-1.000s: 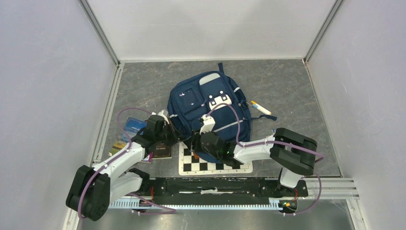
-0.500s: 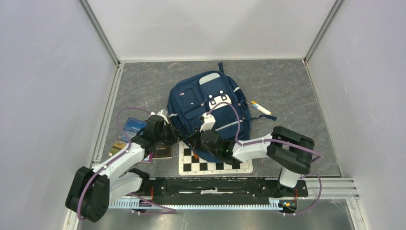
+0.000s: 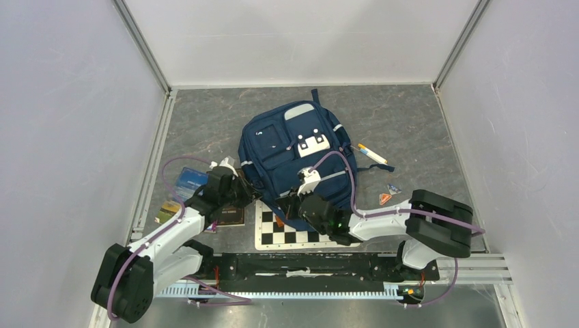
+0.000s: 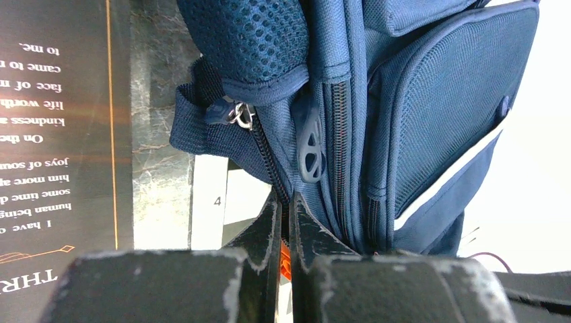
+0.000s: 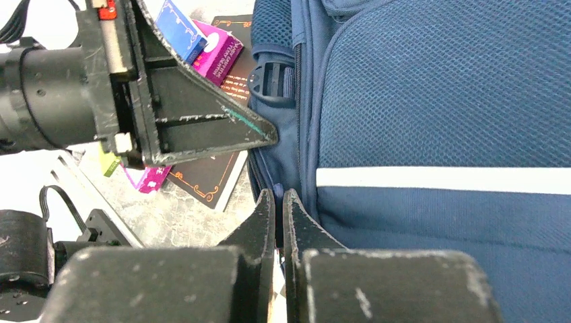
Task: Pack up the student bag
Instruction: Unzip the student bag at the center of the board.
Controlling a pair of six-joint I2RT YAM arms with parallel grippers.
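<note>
Backpack [image 3: 287,147] lies flat in the middle of the counter [image 3: 423,123], front pockets up, carry loop pointing away from the arms. Its near end overlaps the far edge of a chessboard [image 3: 307,238].

Both arms are at that near end, close together.
- Left jaws: together, pinching the bag's edge. In the left wrist view the zipper track [image 4: 266,158] runs straight down into them.
- Right jaws: together, tips set on the side seam below the grey stripe [image 5: 444,177]. A navy zipper pull seems to be caught between them, though the bite is small.
- Other zipper pull [image 4: 236,114]: hangs free just beyond the left jaws, tucked under the mesh strap. Neither arm holds it.

Judgement: the step is getting the main compartment open, and packing proper has not begun. A dark book [image 3: 230,216] and a marker [image 3: 372,154] lie outside the bag.

To do it well:
- Use one grip as an anchor and keep the cloth taut along the zipper line. A slack track will jam the slider.
- Draw the two grips apart gently and evenly, and lift a little. A flat pull would likely drag the whole bag over the chessboard.
- Check the right-hand bite before loading it, since so shallow a pinch on a zipper pull may slip.
- The other pull is small and half hidden by the strap. Come at it from the open side, clear of the mesh.
</note>
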